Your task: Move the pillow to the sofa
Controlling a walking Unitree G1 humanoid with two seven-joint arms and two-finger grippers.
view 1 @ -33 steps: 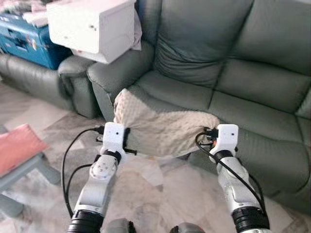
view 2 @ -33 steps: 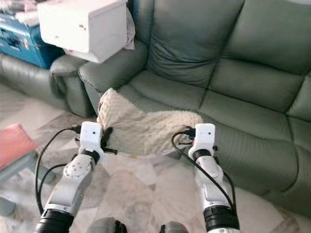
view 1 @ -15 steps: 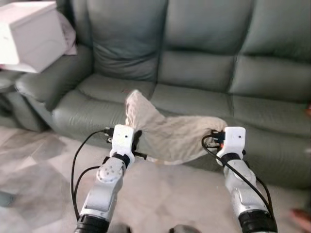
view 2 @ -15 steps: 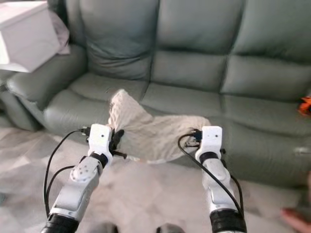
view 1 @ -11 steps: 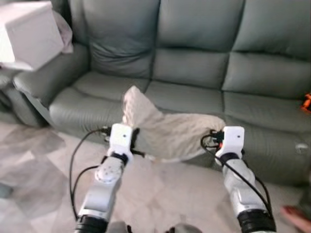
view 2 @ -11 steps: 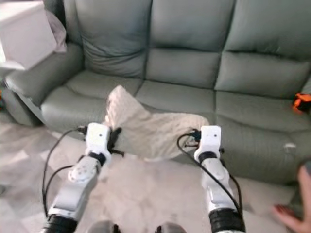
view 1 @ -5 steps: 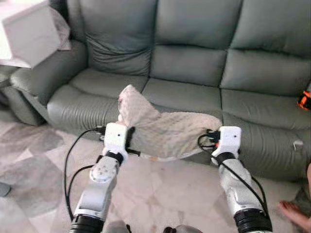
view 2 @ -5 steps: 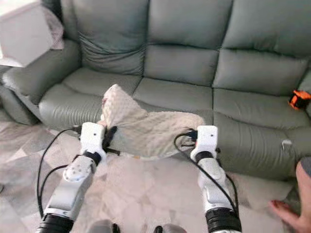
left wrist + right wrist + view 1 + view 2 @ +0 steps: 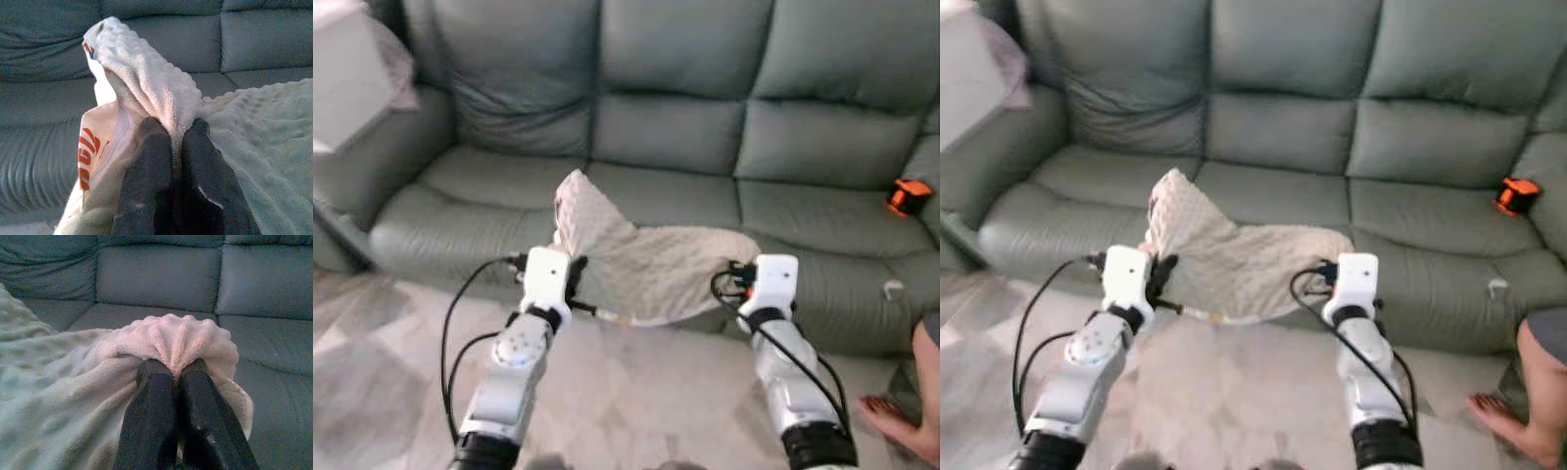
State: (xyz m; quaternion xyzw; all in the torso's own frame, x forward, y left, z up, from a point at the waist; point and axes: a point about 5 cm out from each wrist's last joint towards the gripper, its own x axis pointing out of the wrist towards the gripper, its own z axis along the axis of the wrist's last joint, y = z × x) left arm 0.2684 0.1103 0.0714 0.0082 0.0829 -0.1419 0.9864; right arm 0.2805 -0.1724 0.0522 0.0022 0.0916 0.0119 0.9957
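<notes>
The pillow (image 9: 651, 264) is a cream, limp, nubbly-fleece thing, covered in small raised dots, and it sags between the two arms like a slack sheet rather than a stuffed cushion. It hangs in the air just in front of the grey-green leather sofa (image 9: 675, 127), over the front edge of the middle seat cushions, above the pale marbled floor (image 9: 401, 392).

The left pincer (image 9: 172, 128) is clamped on the pillow's left edge: its two black fingers (image 9: 149, 161) are pressed together with a bunched fold of fleece squeezed between them. Beside that grip a corner of the pillow stands up in a peak, and a white inner lining with orange-red printed lettering (image 9: 87, 152) shows along the opened edge.

The right pincer (image 9: 172, 366) is likewise closed on the pillow's right edge, the fleece gathered into a rounded, pleated puff right at its fingertips (image 9: 154, 377), with the rest of the fabric spreading away toward the other arm.

On the sofa's right-hand seat, well apart from the pillow, lies a small orange and black object (image 9: 907, 194). At the right edge of the floor a person's bare foot (image 9: 1508, 421) is in view. A white box (image 9: 347, 69) sits on the sofa's left armrest.
</notes>
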